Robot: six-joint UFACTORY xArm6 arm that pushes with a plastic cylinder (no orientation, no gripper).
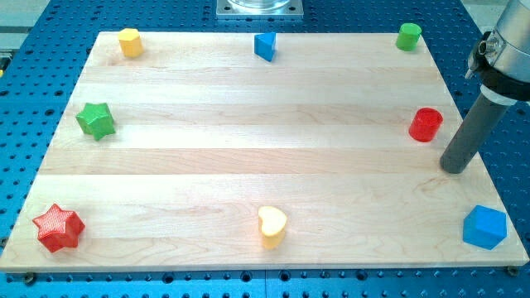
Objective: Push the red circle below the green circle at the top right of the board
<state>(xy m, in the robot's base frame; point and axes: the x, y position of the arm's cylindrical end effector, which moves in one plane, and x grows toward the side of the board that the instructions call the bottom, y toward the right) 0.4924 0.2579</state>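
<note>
Wooden board [248, 124] on a blue pegged bench [25, 99]; eight small blocks spread round its edges.

Red circle [426, 124]: right side of the board, about mid-height in the view, standing upright. Green circle [408, 36]: top right corner. The red one sits below the green one, slightly further toward the view's right, the two well apart.

Arm comes in from the view's right edge. It carries no jaws, only a straight dark rod, so nothing to spread or pinch. The tip [453, 169] rests on the board just below and to the right of the red circle, near it but not touching as far as I can see.

Other blocks:
- yellow block [129, 41], top left corner, shape unclear
- blue block [265, 45], top edge near the middle, shape unclear
- green star [95, 120], left side
- red star [58, 227], bottom left corner
- yellow heart [272, 226], bottom edge near the middle
- second blue block [484, 227], chunky, bottom right corner, below the tip

Grey metal mount [260, 8] beyond the top edge.
</note>
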